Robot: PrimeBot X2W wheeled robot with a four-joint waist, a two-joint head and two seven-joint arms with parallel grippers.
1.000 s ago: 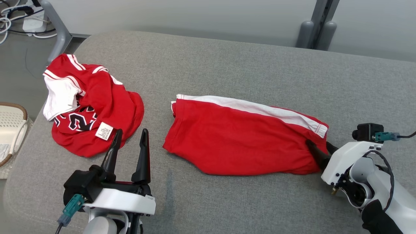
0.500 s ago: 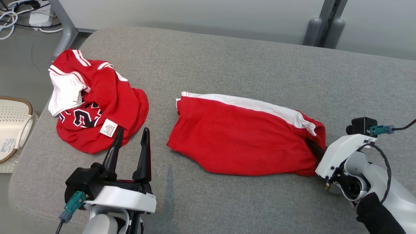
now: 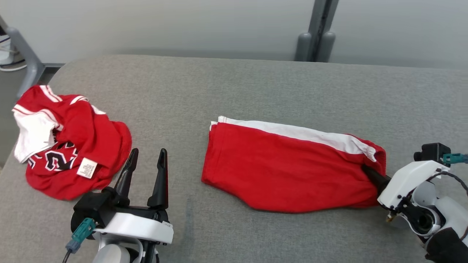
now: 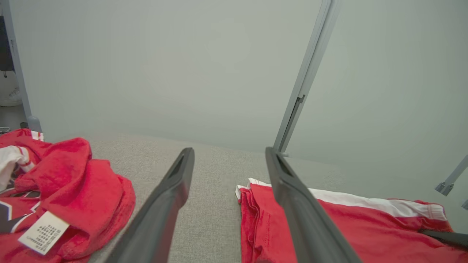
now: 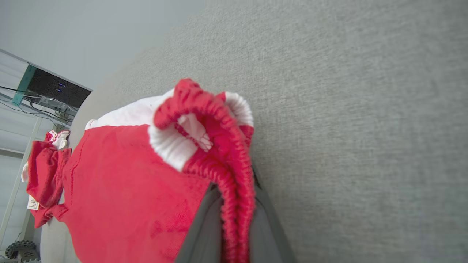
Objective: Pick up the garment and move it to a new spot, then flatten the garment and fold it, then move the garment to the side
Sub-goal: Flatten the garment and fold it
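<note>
Currently right gripper [image 3: 367, 171] clamped on red shorts [image 3: 289, 164] at waistband; left gripper [image 3: 149, 151] jaws wide & empty, nr crumpled jersey [image 3: 69, 146]

A grey upholstered surface [image 3: 256, 84] spans the scene. Behind it stands a plain pale wall [image 3: 164, 22], split by a grey upright post [image 3: 317, 29]; off its left corner slants perhaps a table leg [image 3: 23, 54].

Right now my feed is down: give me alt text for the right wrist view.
The right gripper is shut on the red shorts at their gathered elastic waistband; the shorts lie across the grey cushion. A crumpled red jersey sits beyond their far end.
</note>
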